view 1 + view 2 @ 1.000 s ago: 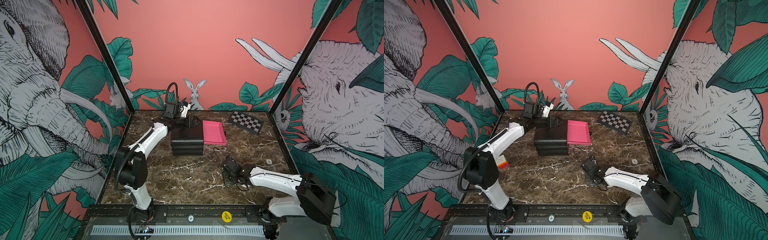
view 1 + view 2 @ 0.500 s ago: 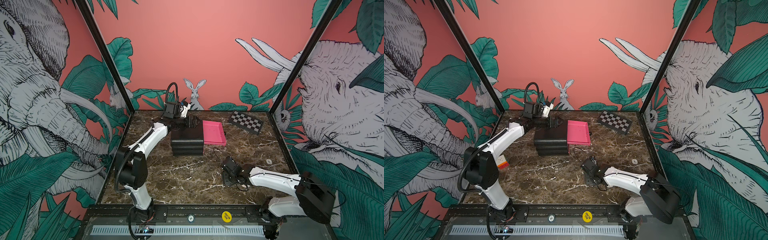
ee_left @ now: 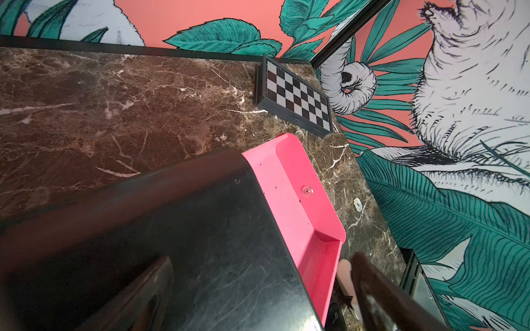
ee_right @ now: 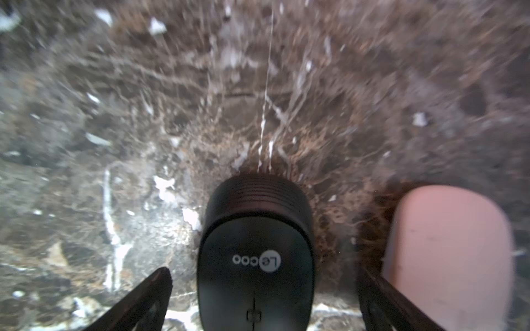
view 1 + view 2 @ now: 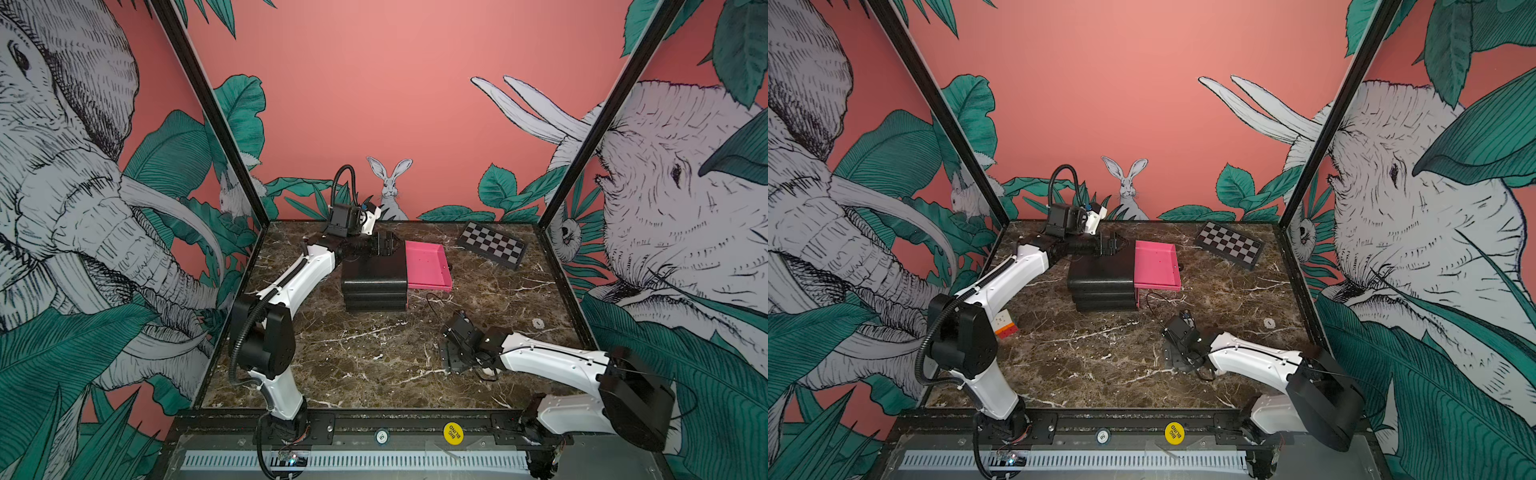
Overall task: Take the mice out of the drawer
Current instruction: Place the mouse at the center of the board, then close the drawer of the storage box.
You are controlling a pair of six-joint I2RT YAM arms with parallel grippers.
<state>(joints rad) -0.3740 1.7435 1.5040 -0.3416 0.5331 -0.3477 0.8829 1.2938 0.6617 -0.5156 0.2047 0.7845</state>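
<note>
The right gripper [image 4: 262, 272] sits low over the marble table [image 5: 374, 353]. Within the last second its two fingers have swung apart, while the arm has barely shifted. A black mouse [image 4: 255, 252] lies on the tabletop between the fingers, and neither finger touches it. That looks like a release, so this mouse appears to be delivered out of the drawer.

Just outside one finger lies the pale pink-cream mouse [image 4: 447, 252], also on the table.

Well ahead of the gripper stands a black cabinet [image 5: 374, 278] with its pink drawer [image 5: 426, 262] pulled out. In both top views the drawer floor looks bare. The lower tiers are shut, so their contents are hidden.

The left gripper [image 5: 387, 246] is over the cabinet's top with its fingers apart, holding nothing. I cannot clearly make out any other mice.
</note>
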